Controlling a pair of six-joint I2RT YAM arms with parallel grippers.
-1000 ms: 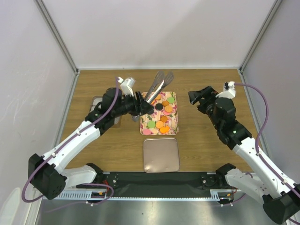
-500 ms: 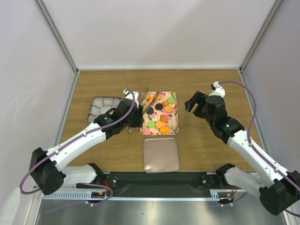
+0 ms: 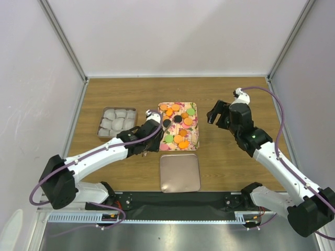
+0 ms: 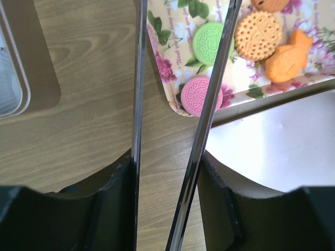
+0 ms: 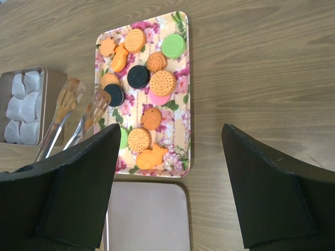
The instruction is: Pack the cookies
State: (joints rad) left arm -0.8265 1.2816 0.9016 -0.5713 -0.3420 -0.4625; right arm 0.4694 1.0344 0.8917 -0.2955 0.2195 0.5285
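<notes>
Cookies, mostly orange [image 3: 180, 140] with some green, black [image 3: 178, 119] and pink, lie on a floral tray [image 3: 194, 137] at mid table. My left gripper [image 3: 153, 134] is low at the tray's left edge, shut on metal tongs [image 3: 161, 119]. The left wrist view shows the two tong arms [image 4: 137, 104] held between my fingers [image 4: 112, 209], above a pink cookie [image 4: 201, 95] and a green one [image 4: 211, 43]. The slotted tong tips [image 5: 97, 104] hover by a black cookie [image 5: 115, 94]. My right gripper [image 3: 217, 112] is open and empty, above the table right of the tray [image 5: 184, 104].
A metal tin [image 3: 99, 127] with white paper cups [image 3: 116, 121] stands left of the tray, also in the right wrist view [image 5: 23, 104]. A plain square metal lid [image 3: 179, 173] lies just in front of the tray [image 5: 149, 217]. Frame posts and white walls stand around the table.
My left arm has swung the tongs down from a raised pose beyond the tray to its left edge, uncovering the tin. My right gripper has moved lower.
</notes>
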